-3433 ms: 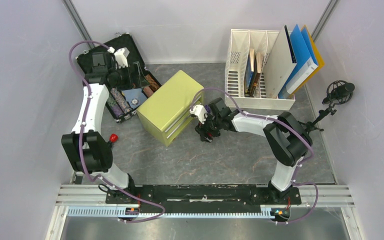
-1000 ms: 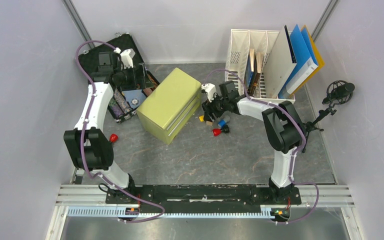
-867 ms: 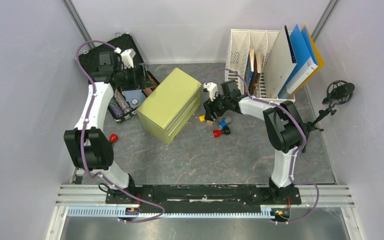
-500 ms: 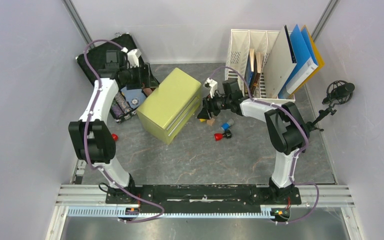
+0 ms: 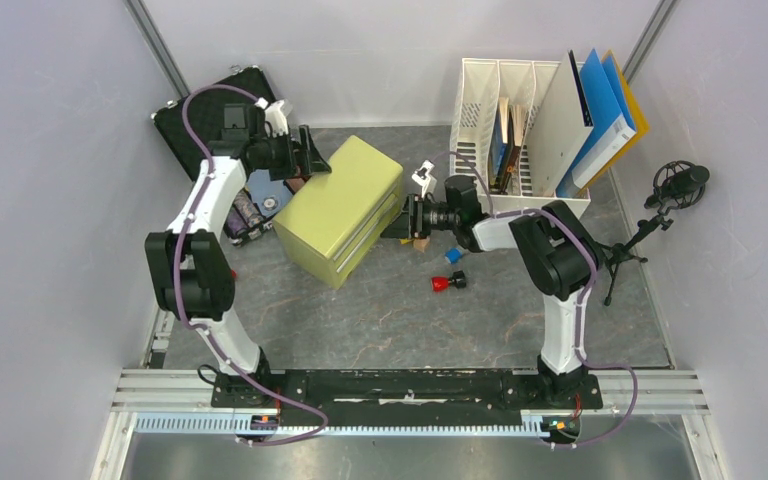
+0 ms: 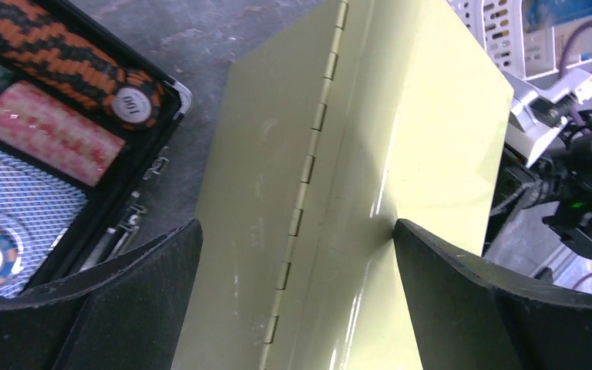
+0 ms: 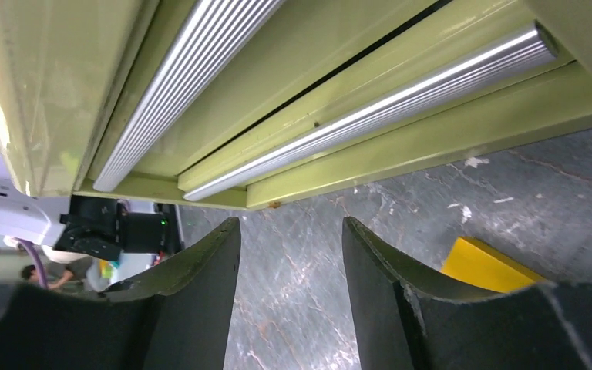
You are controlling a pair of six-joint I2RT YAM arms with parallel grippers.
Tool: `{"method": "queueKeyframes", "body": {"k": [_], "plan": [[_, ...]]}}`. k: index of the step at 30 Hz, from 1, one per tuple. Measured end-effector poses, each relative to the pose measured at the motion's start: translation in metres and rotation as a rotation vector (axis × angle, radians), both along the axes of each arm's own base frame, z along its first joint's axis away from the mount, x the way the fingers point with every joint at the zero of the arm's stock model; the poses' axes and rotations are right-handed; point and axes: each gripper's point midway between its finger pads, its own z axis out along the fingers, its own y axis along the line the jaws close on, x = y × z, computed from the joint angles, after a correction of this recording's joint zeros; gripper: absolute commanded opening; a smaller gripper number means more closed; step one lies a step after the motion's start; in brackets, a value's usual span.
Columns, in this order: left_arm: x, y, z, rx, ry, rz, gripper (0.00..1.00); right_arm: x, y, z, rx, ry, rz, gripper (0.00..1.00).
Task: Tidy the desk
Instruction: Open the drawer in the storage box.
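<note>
Looking from above: the worktop (image 5: 380, 320) is the dark veined surface that runs from the arm bases to the back wall and carries everything.
Cabinet: a yellow-green cabinet (image 5: 340, 210) sits askew near the middle, between a black case (image 5: 178, 125) and a white file rack (image 5: 480, 120).
Left end effector (image 5: 307, 160): at the cabinet's far back corner, probably to brace it from behind.
Right end effector (image 5: 400, 222): low at the drawer front on the opposite side, likely lined up for a handle.
Loose pieces: a red piece (image 5: 440, 283) and a blue piece (image 5: 452, 255) lie on the worktop to the right of the cabinet, not yet put away.
Left wrist view: the fingers (image 6: 462, 308) stand wide apart and empty, straddling the cabinet's hinged edge. Poker chips (image 6: 131, 100) show in the case beside it.
Right wrist view: the fingers (image 7: 401, 293) are apart and hold nothing, pointing at 2 silver drawer handles (image 7: 370, 116). A yellow block (image 7: 486, 266) lies on the worktop nearby.
Change: 0.5 s earlier the left end effector hung over the case's edge near the cabinet, and it has since moved a little closer to the cabinet. The right one has slid closer to the drawers. The cabinet looks unmoved.
</note>
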Motion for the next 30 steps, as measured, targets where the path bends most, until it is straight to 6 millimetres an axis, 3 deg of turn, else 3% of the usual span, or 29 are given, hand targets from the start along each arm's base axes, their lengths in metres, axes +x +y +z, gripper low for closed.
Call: {"method": "queueKeyframes", "body": {"k": [6, 19, 24, 27, 30], "plan": [[-0.007, -0.015, -0.007, -0.037, 0.007, -0.027, 1.0, 0.006, 0.015, 0.001, 0.066, 0.068, -0.02, 0.54], [-0.01, -0.02, -0.009, -0.055, -0.009, -0.034, 1.0, 0.021, 0.03, 0.001, 0.175, 0.135, -0.048, 0.48], [-0.013, -0.024, -0.011, -0.069, -0.013, -0.043, 0.98, 0.021, 0.035, -0.001, 0.199, 0.154, -0.047, 0.42], [-0.014, -0.027, -0.012, -0.073, -0.015, -0.052, 0.98, 0.021, 0.036, -0.003, 0.211, 0.163, -0.048, 0.3], [-0.015, -0.03, -0.012, -0.073, -0.017, -0.058, 0.98, 0.021, 0.036, -0.003, 0.225, 0.19, -0.048, 0.25]]}}
